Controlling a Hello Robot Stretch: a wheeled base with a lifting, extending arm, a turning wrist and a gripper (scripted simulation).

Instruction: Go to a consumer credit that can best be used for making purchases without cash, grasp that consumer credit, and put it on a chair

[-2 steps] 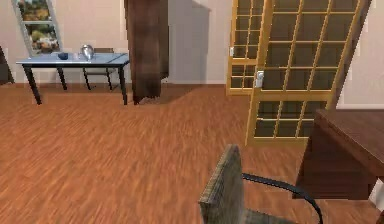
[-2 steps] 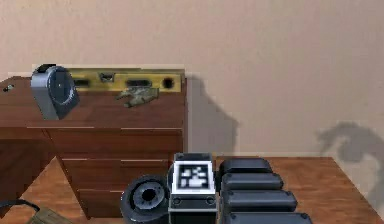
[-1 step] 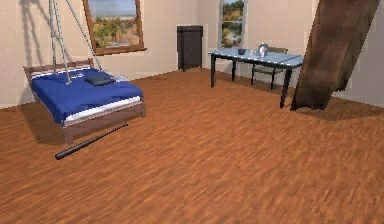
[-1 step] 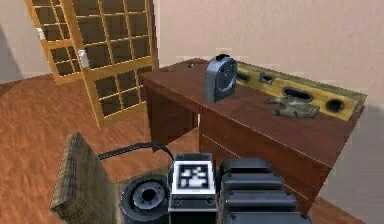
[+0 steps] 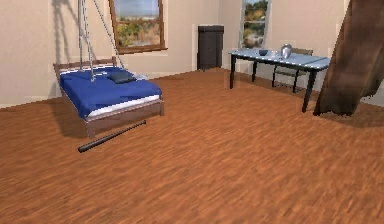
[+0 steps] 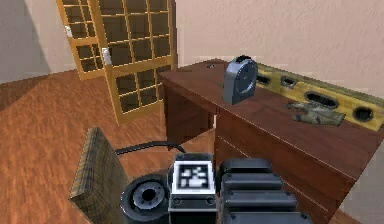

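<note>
Search step: sweep counter slowly for thin flat card, note chair alongside; cannot tell whether end effector holds anything.

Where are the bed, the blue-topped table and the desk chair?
bed (image 5: pixel 105 92): forward view, on the blue cover.
blue-topped table (image 5: pixel 305 61): forward view, on a bare part of the tabletop.
desk chair (image 6: pixel 98 178): arm side view, on the woven backrest.
</note>
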